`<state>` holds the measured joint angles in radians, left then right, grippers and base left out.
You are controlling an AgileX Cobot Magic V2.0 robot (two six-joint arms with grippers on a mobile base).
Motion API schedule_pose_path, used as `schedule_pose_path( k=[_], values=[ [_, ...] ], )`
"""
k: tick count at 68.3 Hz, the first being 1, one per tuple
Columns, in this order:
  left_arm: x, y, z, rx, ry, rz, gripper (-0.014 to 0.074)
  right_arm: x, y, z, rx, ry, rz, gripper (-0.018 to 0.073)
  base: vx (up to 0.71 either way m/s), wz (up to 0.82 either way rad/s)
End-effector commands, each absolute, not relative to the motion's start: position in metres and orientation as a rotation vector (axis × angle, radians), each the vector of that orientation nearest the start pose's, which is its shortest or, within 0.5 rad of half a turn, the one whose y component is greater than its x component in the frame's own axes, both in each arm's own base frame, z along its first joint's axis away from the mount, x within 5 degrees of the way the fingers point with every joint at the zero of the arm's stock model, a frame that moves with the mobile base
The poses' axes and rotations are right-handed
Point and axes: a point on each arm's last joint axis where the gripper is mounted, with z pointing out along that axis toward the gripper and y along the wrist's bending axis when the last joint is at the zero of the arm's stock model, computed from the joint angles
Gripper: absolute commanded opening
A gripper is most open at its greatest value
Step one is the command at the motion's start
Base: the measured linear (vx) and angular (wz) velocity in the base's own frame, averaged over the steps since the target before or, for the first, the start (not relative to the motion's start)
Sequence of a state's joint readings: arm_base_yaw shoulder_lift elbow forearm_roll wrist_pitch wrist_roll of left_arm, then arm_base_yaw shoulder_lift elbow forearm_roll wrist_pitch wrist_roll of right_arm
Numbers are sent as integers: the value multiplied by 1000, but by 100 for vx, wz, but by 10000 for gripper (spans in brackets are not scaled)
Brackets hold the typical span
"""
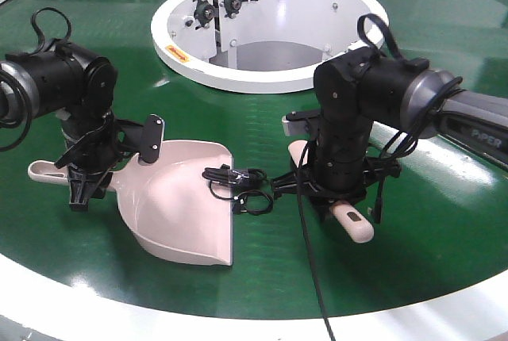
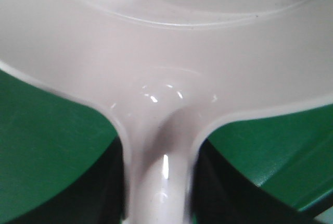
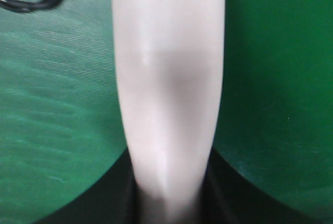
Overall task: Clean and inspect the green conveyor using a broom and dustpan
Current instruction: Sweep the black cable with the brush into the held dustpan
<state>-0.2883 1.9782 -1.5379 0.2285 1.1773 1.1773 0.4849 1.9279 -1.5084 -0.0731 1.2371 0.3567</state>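
Dark-green glossy conveyor belt [image 1: 262, 127] bears a pale pinkish-beige plastic dustpan [image 1: 186, 206], its straight handle clamped in the left gripper [image 1: 81, 186]. The right gripper [image 1: 335, 202] grips a matching narrow broom [image 1: 355, 224] near a tangled black cable [image 1: 238, 188] at the pan's mouth.

Left arm [image 1: 59, 83] and right arm [image 1: 373, 95] downturned, jaws clamped.

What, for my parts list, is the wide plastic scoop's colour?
Pale pinkish-beige dustpan; best in exterior front-facing view.
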Motion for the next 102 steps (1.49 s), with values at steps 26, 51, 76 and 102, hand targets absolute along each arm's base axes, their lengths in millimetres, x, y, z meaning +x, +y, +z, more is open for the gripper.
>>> schedule_pose_path(
  k=[26, 51, 76, 102],
  values=[
    [382, -94, 239, 2168, 2232, 394, -6, 335, 187, 216, -228, 3146, -147, -1, 0, 0],
    [382, -94, 239, 2168, 2232, 394, -6, 340, 214, 216, -221, 3152, -16, -1, 0, 0],
    [382, -94, 239, 2168, 2232, 394, -6, 351, 234, 212, -223, 3176, 163, -1, 0, 0],
    [382, -94, 239, 2168, 2232, 394, -6, 349, 296, 210, -482, 3113, 359, -1, 0, 0]
  ],
)
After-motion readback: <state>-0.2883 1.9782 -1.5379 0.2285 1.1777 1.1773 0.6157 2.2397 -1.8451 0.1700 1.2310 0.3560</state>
